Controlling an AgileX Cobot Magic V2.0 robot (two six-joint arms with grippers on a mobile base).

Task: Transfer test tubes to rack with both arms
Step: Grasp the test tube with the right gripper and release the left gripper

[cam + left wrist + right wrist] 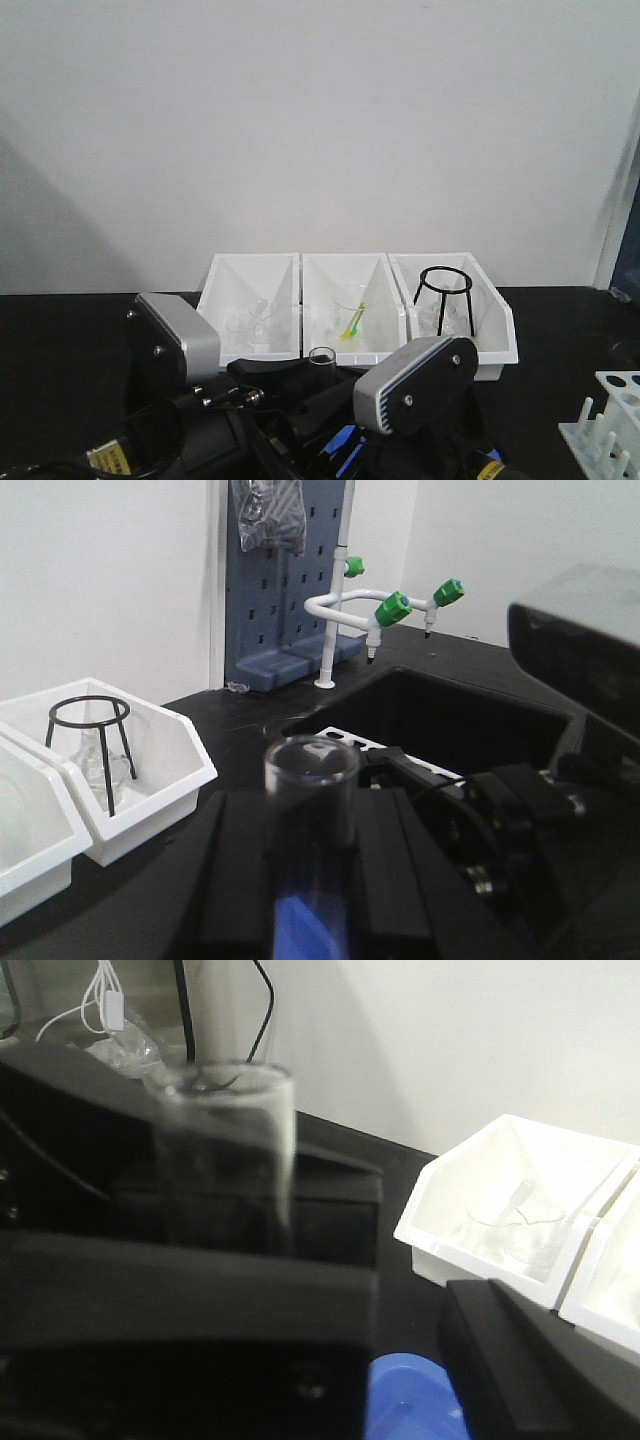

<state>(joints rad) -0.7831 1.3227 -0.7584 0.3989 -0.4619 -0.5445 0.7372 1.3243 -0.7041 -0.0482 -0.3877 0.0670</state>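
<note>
Test tube (322, 355) upright, open rim up, long axis vertical; well left of rack (612, 425), between both wrist housings

Left gripper (310, 890) looks pinched on tube's lower body, black fingers (235, 880) flanking it either side

Right gripper (408, 1330) close beside same tube, on side facing rack; spread open, not pressed together

Judgement: right arm nearer rack, so coming move likely handover to right, then carry toward rack; tube axis suits rack holes, keep vertical
</note>
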